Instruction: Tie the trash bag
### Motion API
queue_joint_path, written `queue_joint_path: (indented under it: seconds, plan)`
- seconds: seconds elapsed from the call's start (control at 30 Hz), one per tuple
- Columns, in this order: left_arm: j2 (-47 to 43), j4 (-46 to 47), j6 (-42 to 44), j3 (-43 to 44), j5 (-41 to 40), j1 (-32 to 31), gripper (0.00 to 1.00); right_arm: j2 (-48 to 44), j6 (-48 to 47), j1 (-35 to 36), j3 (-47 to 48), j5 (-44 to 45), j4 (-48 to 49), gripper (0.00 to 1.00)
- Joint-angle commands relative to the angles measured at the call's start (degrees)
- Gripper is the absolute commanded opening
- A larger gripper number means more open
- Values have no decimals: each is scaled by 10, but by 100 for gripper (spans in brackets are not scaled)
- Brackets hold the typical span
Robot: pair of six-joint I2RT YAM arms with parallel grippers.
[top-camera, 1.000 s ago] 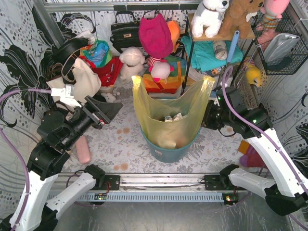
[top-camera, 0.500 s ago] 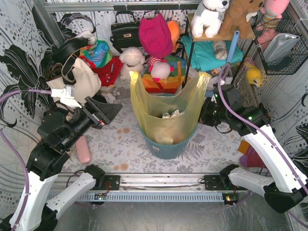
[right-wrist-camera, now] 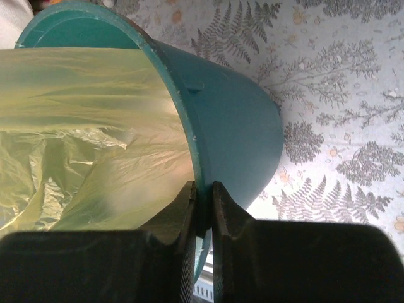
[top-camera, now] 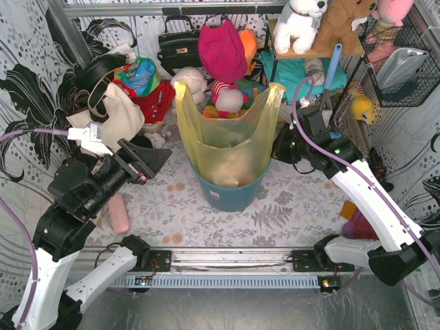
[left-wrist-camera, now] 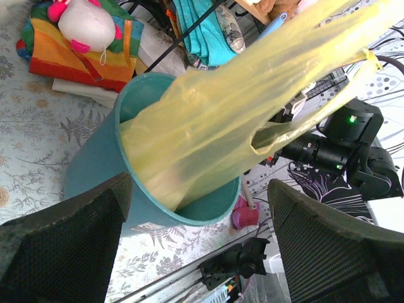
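Observation:
The trash bag (top-camera: 223,137), thin yellow-green plastic, stands tall out of the teal bin (top-camera: 230,196), its two handle ears pointing up. My right gripper (top-camera: 280,148) is against the bag's right side, shut on the bin's rim. In the right wrist view the jaws (right-wrist-camera: 203,196) stand almost together, with the bag (right-wrist-camera: 82,126) to their left and the bin's rim (right-wrist-camera: 233,120) between them. My left gripper (top-camera: 148,161) hangs wide open, left of the bin and clear of the bag. Its wrist view frames the bin (left-wrist-camera: 95,170) and stretched bag (left-wrist-camera: 252,95) between the fingers (left-wrist-camera: 201,183).
A cream tote bag (top-camera: 113,113) and a black handbag (top-camera: 180,45) stand at the back left. Stuffed toys and folded cloths crowd the back wall and the shelf rack (top-camera: 275,75). A pink cylinder (top-camera: 119,213) lies left of the bin. The arms' rail (top-camera: 227,261) runs along the front.
The right gripper has moved back and to the left, drawing the bin and bag along. The left arm has hardly moved.

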Motion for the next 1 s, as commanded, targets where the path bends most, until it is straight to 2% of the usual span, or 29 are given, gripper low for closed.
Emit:
queue_joint_path:
  seconds: [0.0,0.1,0.2,0.3,0.4,0.5,0.63,0.97]
  plan:
    - [-5,6,20,25,-10,1,96,17,-11,2,15,47,46,7]
    - [-3,20,21,32,11,1,96,17,-8,2,15,57,63,11]
    - [-2,60,26,36,57,1,96,14,-10,2,20,57,68,28]
    - [11,91,30,53,99,1,96,8,-23,3,41,61,54,35]
    - [32,126,32,78,136,1,97,-2,-41,3,71,71,37,48]
    - [64,173,27,102,194,1,96,-13,-60,2,112,93,6,55]
    - [118,240,2,139,275,1,93,-25,-94,1,182,121,-21,59]
    - [234,365,-50,230,325,0,93,-16,-188,2,313,83,19,62]
